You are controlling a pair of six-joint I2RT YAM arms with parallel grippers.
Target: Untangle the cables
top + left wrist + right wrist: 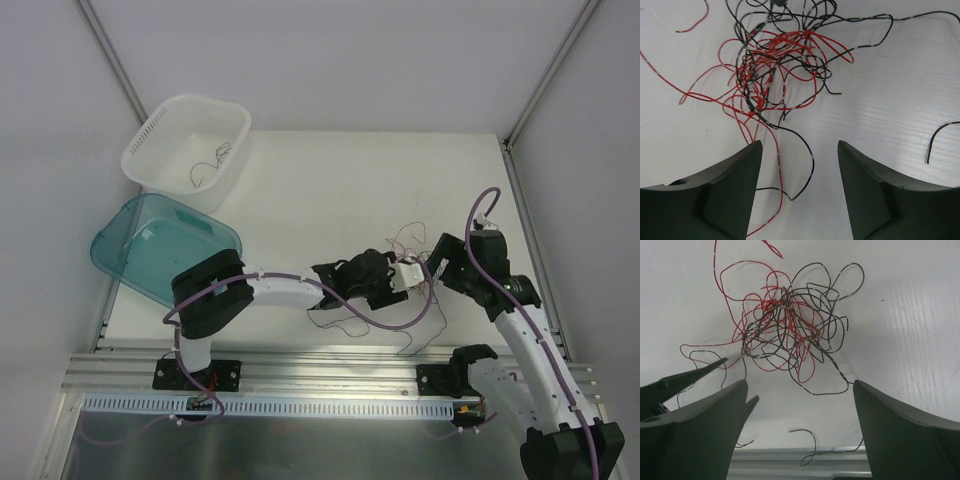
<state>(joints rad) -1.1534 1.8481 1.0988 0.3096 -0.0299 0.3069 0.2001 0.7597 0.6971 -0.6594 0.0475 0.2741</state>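
left gripper (pixel 799 146), jaws spread astride two strands of the cables (pixel 762 80): pinch both and you may tighten the knot.

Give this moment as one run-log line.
cables: tangled, red and black | left gripper: open, over loose strands | right gripper: open, facing tangle | held: nothing

Tight squeeze around the cables (pixel 787 335) with the left gripper (pixel 800 146) and right gripper (pixel 800 384) parked either side, but the table (pixel 330 180) behind looks passable, white basket (pixel 185 140) and teal bin (pixel 165 250) probably only blocking the far-left corner.
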